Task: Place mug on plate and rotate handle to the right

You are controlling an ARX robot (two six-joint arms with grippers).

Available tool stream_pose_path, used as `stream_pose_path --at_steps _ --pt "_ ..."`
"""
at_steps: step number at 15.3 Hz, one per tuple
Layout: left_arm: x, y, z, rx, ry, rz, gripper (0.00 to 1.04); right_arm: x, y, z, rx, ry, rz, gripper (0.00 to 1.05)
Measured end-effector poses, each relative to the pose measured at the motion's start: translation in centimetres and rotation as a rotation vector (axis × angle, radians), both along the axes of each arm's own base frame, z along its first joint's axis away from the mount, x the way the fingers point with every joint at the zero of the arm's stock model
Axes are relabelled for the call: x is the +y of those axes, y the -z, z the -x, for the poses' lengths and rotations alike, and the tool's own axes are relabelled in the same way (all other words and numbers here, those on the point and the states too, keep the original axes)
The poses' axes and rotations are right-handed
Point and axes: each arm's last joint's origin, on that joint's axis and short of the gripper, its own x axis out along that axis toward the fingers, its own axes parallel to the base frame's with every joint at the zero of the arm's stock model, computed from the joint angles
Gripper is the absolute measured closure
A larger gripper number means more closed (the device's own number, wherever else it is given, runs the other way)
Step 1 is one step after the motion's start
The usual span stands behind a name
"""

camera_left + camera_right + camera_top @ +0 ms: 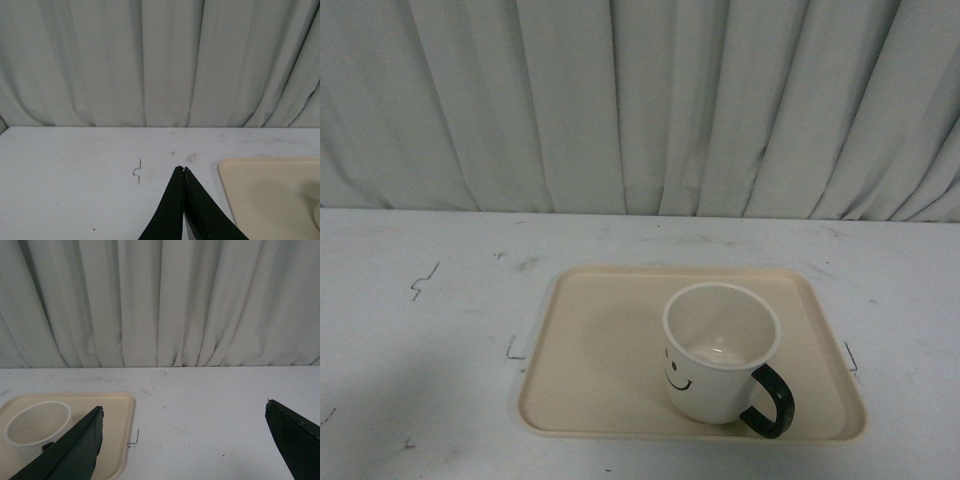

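Evidently I'm finished: the cream-white round smiley mug (720, 350) stands upright on the beige rectangular plastic plate (590, 345), its glossy black loop handle (773, 400) pointing right. My left claw (182, 171) is pinched closed, my right claw (183, 406) spread wide, both empty above the desk (420, 340).

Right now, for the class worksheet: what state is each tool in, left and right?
Left tool: closed, holding nothing.
Right tool: open wide, holding nothing.
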Motion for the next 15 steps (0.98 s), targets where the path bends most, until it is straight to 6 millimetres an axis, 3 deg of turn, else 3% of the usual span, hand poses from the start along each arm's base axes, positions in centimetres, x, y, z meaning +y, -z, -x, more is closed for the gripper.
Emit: stream_pose_path --at_steps 15 --pt "0.0 -0.4 3.1 -0.018 0.000 0.000 1.03 0.0 0.0 0.0 0.000 0.000 0.000 0.06"
